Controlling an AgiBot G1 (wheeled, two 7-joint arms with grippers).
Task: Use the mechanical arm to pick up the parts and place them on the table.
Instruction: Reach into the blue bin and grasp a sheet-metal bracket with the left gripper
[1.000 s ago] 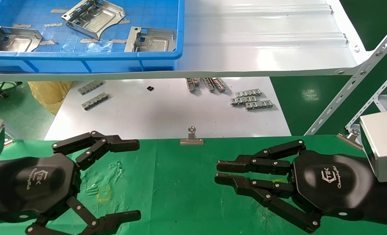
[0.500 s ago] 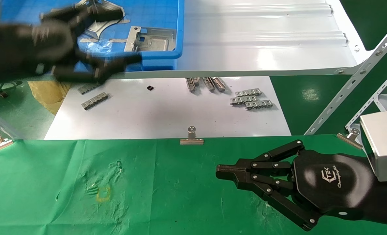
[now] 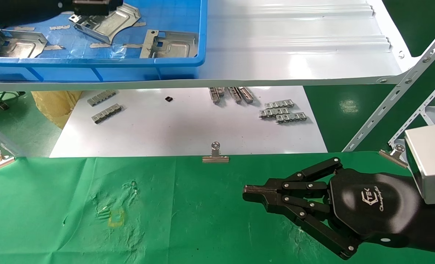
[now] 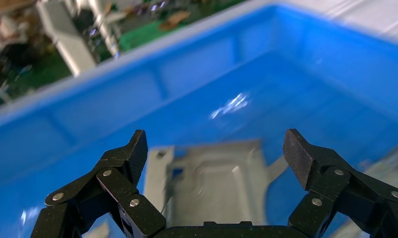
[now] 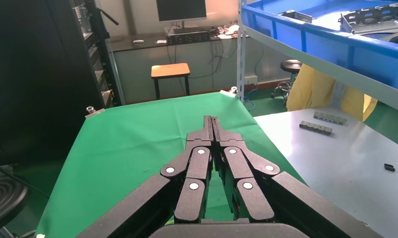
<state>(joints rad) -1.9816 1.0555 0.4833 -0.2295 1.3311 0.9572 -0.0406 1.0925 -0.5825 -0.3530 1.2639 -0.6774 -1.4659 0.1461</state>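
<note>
While hovering spread over a part (image 4: 214, 181) in the blue bin (image 3: 92, 62) at eleven o'clock, left gripper (image 4: 217, 153) should pinch that bent edge: stiff, thin, likely slippery. Right gripper (image 3: 250, 194) pressed together, idle over the table (image 3: 188, 220).

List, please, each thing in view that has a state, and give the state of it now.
Left gripper: open, above a part inside the bin.
Right gripper: shut, empty, over the green table.
Parts: three, lying in the blue bin, none held.
Blue bin: on the white shelf, open top.
Binder clip: clamped on the cloth edge.
Toothed strips: loose on the white board.
</note>
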